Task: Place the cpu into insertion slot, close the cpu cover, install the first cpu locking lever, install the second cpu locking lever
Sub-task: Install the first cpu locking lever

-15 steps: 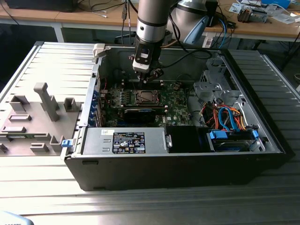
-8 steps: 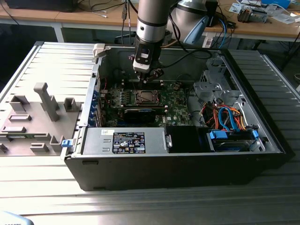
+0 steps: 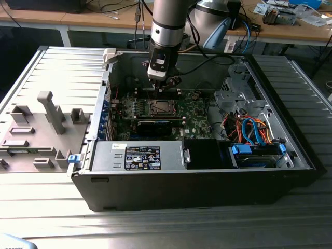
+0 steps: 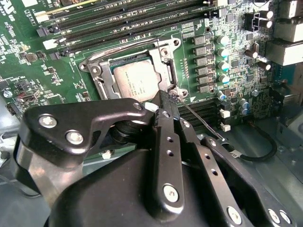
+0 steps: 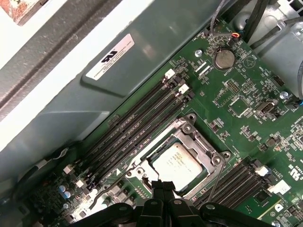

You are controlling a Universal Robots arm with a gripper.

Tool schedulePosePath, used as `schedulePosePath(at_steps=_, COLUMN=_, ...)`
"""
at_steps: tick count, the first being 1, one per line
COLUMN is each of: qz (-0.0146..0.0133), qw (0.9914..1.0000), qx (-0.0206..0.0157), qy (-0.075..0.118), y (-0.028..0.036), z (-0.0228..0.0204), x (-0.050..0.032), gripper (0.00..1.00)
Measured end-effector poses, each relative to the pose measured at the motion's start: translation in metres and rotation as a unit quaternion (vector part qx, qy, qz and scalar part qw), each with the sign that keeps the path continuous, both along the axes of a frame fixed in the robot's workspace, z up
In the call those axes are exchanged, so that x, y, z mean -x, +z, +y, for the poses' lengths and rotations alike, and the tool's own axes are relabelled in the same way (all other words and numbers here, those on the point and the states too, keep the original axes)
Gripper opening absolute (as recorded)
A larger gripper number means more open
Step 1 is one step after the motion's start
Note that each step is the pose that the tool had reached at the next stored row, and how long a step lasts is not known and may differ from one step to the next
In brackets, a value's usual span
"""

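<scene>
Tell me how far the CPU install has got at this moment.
Done: the cpu lies in the insertion slot, and the cpu cover lies flat around it. In hand: the gripper, fingers together, is at the slot's corner beside a thin wire lever. Left: that lever angles away from the slot, not latched; the other lever's state is unclear.

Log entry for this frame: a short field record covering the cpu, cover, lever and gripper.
setting: open case with the motherboard inside
cover: down flat, framing the chip
cpu: metal top up, showing through the cover's window
lever: thin wire angling away from the socket corner, looks unlatched
gripper: fingers together, tips at that socket corner beside the lever; contact with it unclear
</scene>
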State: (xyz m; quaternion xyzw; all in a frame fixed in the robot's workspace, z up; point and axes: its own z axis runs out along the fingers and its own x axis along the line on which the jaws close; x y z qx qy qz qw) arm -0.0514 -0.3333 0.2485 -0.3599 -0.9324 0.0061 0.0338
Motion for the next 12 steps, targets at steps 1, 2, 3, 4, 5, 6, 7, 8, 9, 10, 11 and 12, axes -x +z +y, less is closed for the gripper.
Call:
schedulePosePath(at_steps=1, qz=0.0000, qw=1.00000, qx=0.0000, qy=0.001, y=0.0000, z=0.0000, x=0.0000, gripper=0.11)
schedulePosePath(at_steps=2, qz=0.0000, qw=1.00000, qx=0.0000, qy=0.002, y=0.0000, z=0.0000, x=0.0000, gripper=0.11)
schedulePosePath(at_steps=3, qz=0.0000, qw=1.00000, qx=0.0000, qy=0.002, y=0.0000, z=0.0000, x=0.0000, gripper=0.11)
schedulePosePath(at_steps=4, qz=0.0000, qw=1.00000, qx=0.0000, qy=0.003, y=0.0000, z=0.0000, x=0.0000, gripper=0.11)
schedulePosePath(at_steps=5, qz=0.0000, qw=0.99999, qx=0.0000, qy=0.004, y=0.0000, z=0.0000, x=0.0000, gripper=0.11)
schedulePosePath(at_steps=6, qz=0.0000, qw=0.99999, qx=0.0000, qy=0.005, y=0.0000, z=0.0000, x=0.0000, gripper=0.11)
schedulePosePath(at_steps=7, qz=0.0000, qw=0.99999, qx=0.0000, qy=0.005, y=0.0000, z=0.0000, x=0.0000, gripper=0.11)
schedulePosePath(at_steps=8, qz=0.0000, qw=0.99998, qx=0.0000, qy=0.006, y=0.0000, z=0.0000, x=0.0000, gripper=0.11)
schedulePosePath(at_steps=9, qz=0.0000, qw=0.99998, qx=0.0000, qy=0.007, y=0.0000, z=0.0000, x=0.0000, gripper=0.11)
schedulePosePath(at_steps=10, qz=0.0000, qw=0.99997, qx=0.0000, qy=0.007, y=0.0000, z=0.0000, x=0.0000, gripper=0.11)
schedulePosePath(at_steps=11, qz=0.0000, qw=0.99996, qx=0.0000, qy=0.009, y=0.0000, z=0.0000, x=0.0000, gripper=0.11)
schedulePosePath(at_steps=12, qz=0.0000, qw=0.99995, qx=0.0000, qy=0.010, y=0.0000, z=0.0000, x=0.0000, gripper=0.11)
